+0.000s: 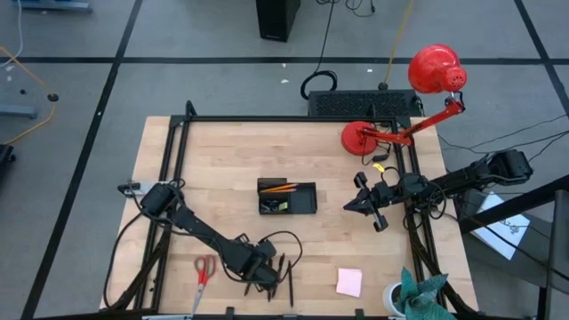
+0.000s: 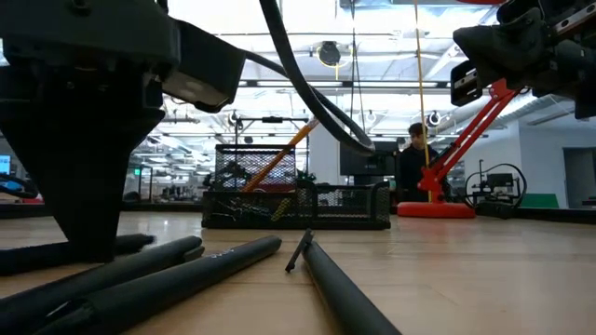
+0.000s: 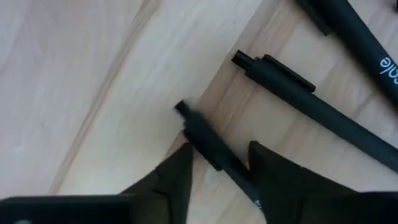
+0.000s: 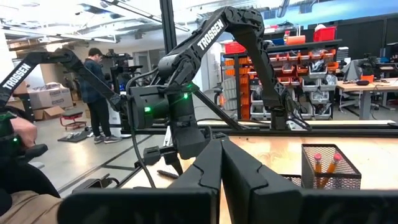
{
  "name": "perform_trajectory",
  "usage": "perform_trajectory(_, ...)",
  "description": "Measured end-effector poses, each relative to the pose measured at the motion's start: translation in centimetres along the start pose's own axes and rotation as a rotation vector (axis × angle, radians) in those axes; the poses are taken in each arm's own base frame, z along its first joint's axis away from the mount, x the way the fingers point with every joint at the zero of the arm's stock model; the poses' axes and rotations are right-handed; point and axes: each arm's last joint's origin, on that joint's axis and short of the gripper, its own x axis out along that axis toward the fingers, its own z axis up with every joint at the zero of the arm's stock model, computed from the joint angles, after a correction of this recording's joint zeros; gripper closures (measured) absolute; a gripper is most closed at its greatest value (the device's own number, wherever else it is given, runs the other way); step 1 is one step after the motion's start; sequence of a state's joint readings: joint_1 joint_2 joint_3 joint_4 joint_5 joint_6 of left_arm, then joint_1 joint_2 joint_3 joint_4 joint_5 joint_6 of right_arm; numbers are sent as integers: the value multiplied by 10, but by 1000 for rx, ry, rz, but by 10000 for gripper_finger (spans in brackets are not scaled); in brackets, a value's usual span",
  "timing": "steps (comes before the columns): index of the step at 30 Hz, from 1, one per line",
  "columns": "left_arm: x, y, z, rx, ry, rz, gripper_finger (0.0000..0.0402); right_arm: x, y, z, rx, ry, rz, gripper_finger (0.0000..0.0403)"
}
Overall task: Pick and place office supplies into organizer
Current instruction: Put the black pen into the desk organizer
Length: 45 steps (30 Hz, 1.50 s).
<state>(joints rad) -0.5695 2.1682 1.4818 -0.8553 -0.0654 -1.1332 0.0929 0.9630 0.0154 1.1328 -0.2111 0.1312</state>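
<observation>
On the surface's (image 1: 222, 160) near left edge lie one pair of scissors (image 1: 204, 269), red-handled: stiff metal, best taken across the closed blades, not the slick loops.

Next come the pens (image 1: 283, 277), a loose heap; the high view does not let me count them, the left wrist view shows at least three. They look light, rigid, smooth and apt to roll, so a pinch at mid-barrel would hold best. The left tool (image 3: 217, 165) is down over them, its fingers spread on either side of one pen (image 3: 205, 137), not yet gripping.

In the middle stands one organizer (image 1: 286, 197), with two pencils (image 1: 281, 188) in it.

Right of the pens lies one pink pad (image 1: 349, 283): soft, flat, hard to get under, so grip its edges.

The right tool (image 1: 360, 203), pressed together, waits beside the organizer, holding nothing.
</observation>
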Motion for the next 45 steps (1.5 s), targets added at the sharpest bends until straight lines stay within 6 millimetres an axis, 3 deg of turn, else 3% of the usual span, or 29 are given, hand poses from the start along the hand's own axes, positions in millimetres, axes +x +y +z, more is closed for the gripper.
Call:
perform_trajectory(7,-3,1,-1,45,-14,3,350,0,0,0,15,-1,0,399)
perform_trajectory(11,-4,0,-1,93,-44,6,388,0,0,0,28,0,0,399)
perform_trajectory(19,-33,7,-2,169,-272,90,365,0,0,0,39,0,0,399)
perform_trajectory(24,-88,20,8,238,-617,182,378,0,0,0,37,-1,1,399)
perform_trajectory(31,-148,41,20,402,-925,378,384,0,0,2,34,-16,3,399)
perform_trajectory(38,-173,79,38,445,-1037,307,377,0,0,2,33,-18,3,399)
perform_trajectory(42,-164,105,54,549,-1171,56,390,0,0,2,33,-21,3,399)
perform_trajectory(45,-158,133,64,488,-1258,-43,389,0,0,2,32,-21,4,399)
